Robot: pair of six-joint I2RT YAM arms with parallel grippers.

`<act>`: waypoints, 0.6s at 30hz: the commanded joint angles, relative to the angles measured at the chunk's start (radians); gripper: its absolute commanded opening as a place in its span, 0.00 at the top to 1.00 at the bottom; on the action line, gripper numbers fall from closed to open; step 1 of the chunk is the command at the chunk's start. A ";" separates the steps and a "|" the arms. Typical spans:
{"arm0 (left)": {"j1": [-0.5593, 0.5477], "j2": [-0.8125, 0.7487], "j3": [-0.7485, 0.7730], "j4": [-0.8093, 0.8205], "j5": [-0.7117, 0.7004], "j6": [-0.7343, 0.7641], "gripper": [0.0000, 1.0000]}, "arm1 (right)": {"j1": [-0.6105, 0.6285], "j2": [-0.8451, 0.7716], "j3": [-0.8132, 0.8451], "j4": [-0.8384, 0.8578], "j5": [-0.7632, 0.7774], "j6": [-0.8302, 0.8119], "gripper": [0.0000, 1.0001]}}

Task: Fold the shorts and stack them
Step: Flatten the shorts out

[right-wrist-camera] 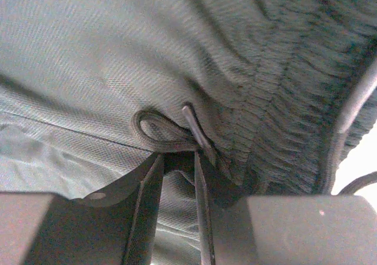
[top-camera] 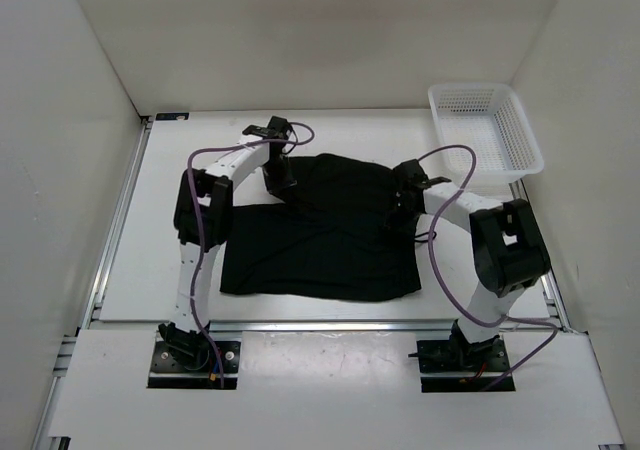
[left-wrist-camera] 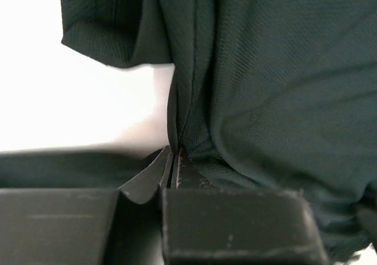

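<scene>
Fingers [left-wrist-camera: 144, 181] of the left gripper [left-wrist-camera: 173, 158] are pressed nearly together, pinching a fold of the shorts [top-camera: 320, 245]. Seen from above, this gripper [top-camera: 277, 175] sits at the far left corner of the black fabric. The shorts lie in the middle of the white table [top-camera: 150, 230], between the 2 arms. The near part lies flat and its front edge runs close to the table's near edge; the far part is bunched where the 2 grippers meet it.

The right gripper [top-camera: 405, 202] is at the far right side of the shorts. Its wrist view shows the fingers [right-wrist-camera: 141, 185] close together with a narrow gap, poised against fabric just below the gathered waistband [right-wrist-camera: 283, 100], with a loop of drawstring [right-wrist-camera: 154, 132] touching the tips. A white mesh basket [top-camera: 440, 120] stands in the far right corner, apart from the shorts.
</scene>
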 commanded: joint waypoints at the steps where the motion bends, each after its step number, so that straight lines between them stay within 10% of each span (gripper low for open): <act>1: 0.004 -0.204 -0.102 -0.003 -0.094 0.019 0.90 | 0.003 -0.042 -0.115 -0.071 0.016 0.002 0.67; 10: 0.069 -0.209 -0.038 -0.012 -0.077 0.040 0.57 | 0.003 -0.138 0.112 -0.196 0.132 -0.042 0.38; 15: 0.103 -0.126 0.086 -0.046 -0.068 0.040 0.53 | -0.066 -0.080 0.278 -0.248 0.186 -0.053 0.36; 18: 0.129 -0.074 0.157 -0.055 -0.010 0.049 0.32 | -0.105 -0.022 0.357 -0.281 0.249 -0.053 0.36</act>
